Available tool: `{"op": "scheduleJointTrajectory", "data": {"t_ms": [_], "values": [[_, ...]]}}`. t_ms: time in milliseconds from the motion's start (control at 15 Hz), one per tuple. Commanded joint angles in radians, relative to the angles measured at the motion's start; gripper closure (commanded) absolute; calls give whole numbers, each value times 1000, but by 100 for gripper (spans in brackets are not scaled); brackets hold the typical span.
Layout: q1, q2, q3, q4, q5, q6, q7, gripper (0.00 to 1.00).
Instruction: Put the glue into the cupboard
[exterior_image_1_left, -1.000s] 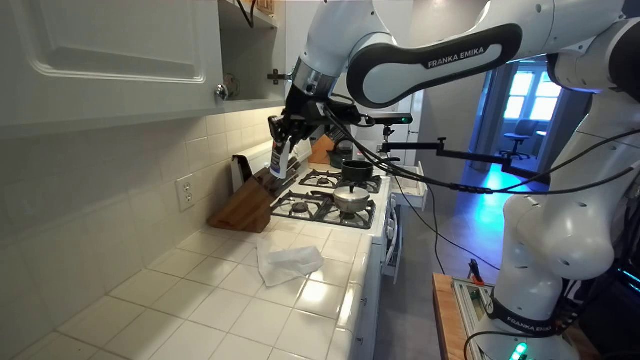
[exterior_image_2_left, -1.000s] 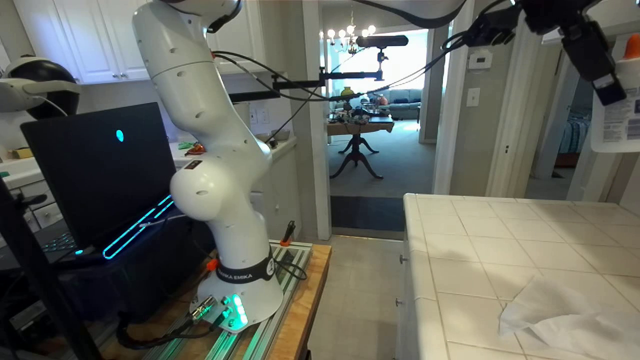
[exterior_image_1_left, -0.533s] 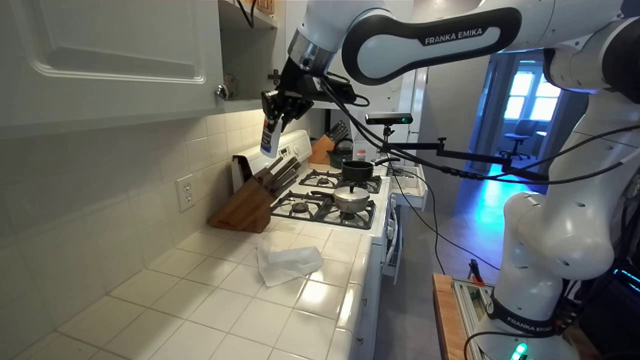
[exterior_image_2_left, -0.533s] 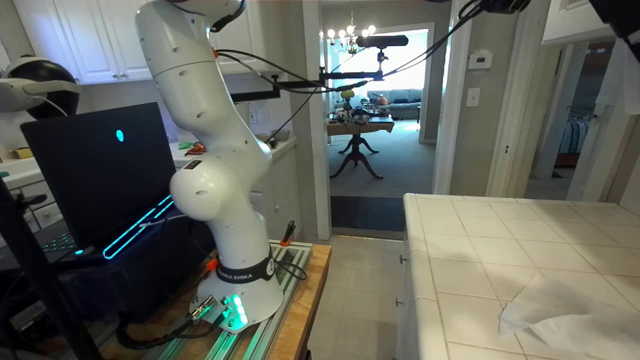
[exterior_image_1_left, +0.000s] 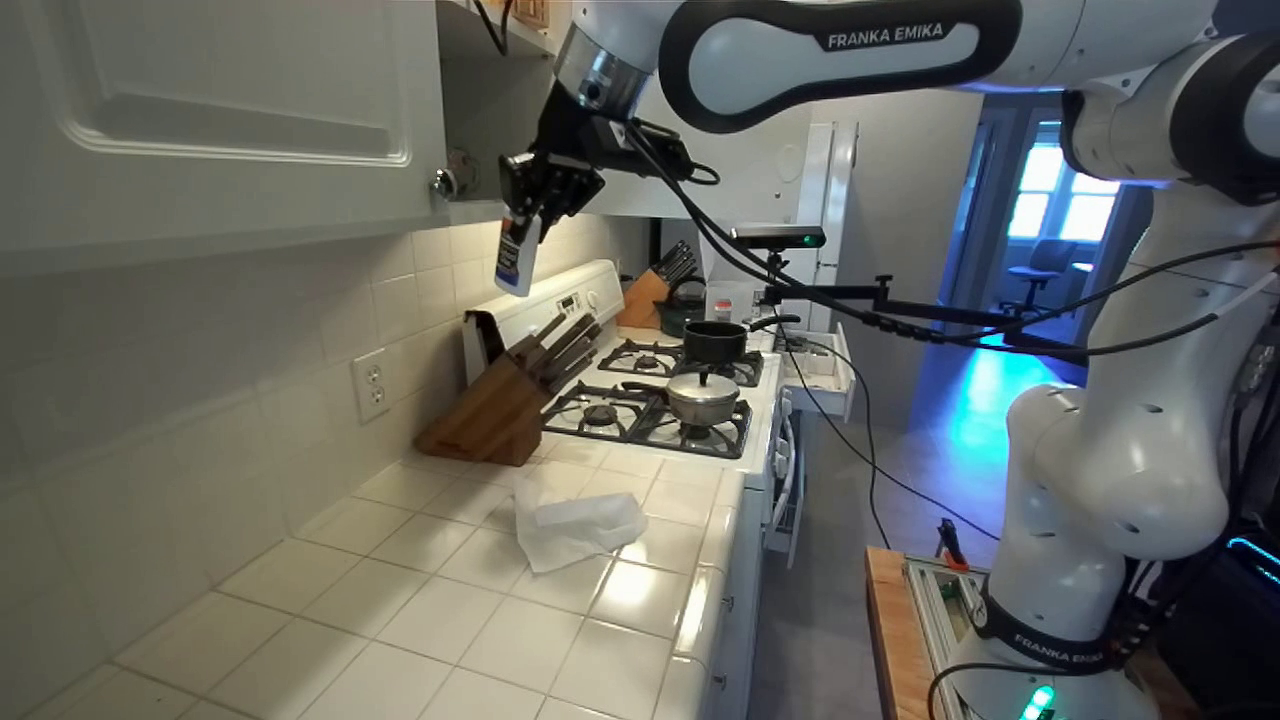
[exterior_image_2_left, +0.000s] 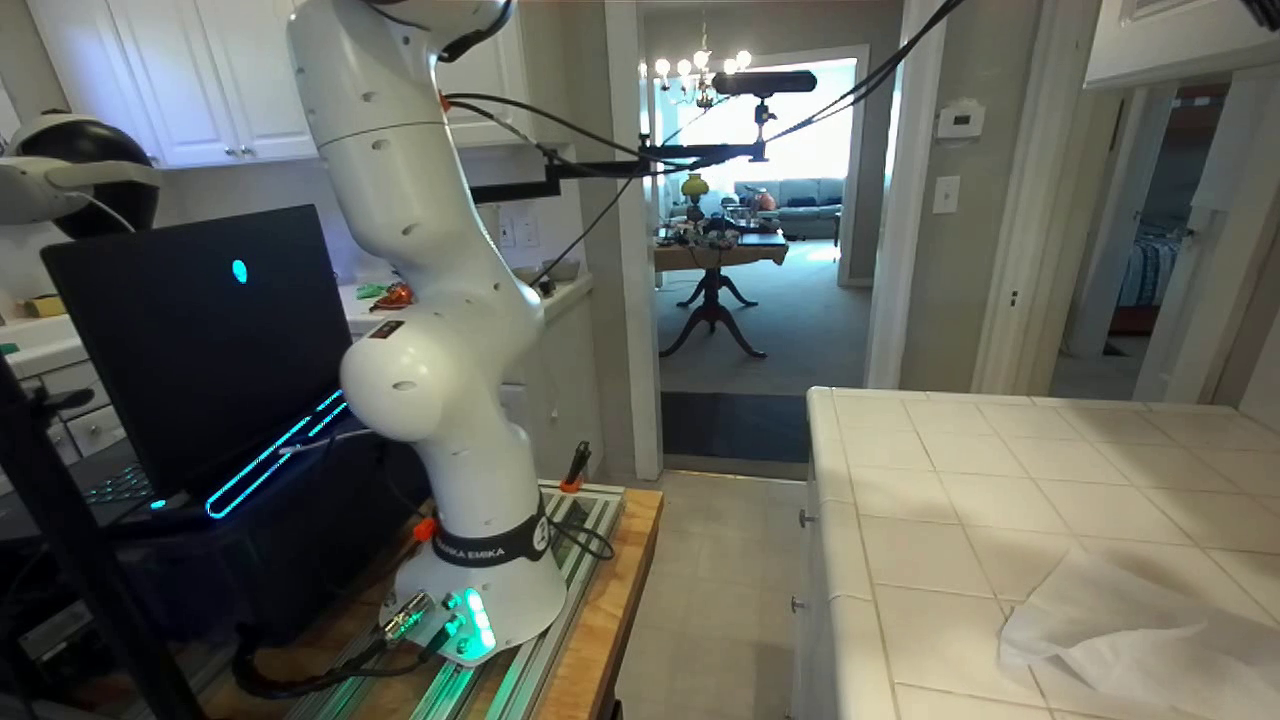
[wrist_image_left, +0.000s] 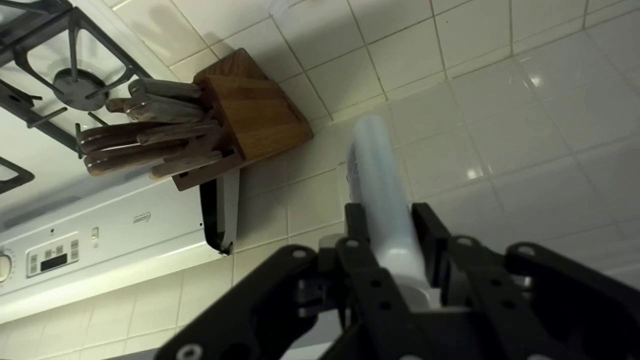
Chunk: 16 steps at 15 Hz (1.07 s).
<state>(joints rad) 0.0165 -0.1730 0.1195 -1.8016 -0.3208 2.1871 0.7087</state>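
Note:
The glue, a slim whitish bottle with a dark label, hangs slightly tilted, high above the counter. My gripper is shut on it near its upper end. In the wrist view the glue lies between the two fingers of the gripper; its cap is hidden. The white upper cupboard has a panelled door at the left and an open grey inside beyond it. The glue is below the level of the cupboard's bottom edge. A cupboard corner also shows in an exterior view, where the glue is out of view.
A wooden knife block with handles stands on the counter below the gripper; it also shows in the wrist view. Beyond is a stove with a lidded pot and a black pan. A white cloth lies on the tiles.
My gripper has moved up and to the left in an exterior view, carrying the glue towards the cupboard's open side. Gripper and glue have left the view at the right of an exterior view.

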Motion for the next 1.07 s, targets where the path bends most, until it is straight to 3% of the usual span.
{"op": "scheduleJointTrajectory", "data": {"t_ms": [0, 1000], "values": [[2, 26, 9, 50, -7, 13, -32, 93], [6, 10, 16, 136, 10, 3, -81, 93]]}}
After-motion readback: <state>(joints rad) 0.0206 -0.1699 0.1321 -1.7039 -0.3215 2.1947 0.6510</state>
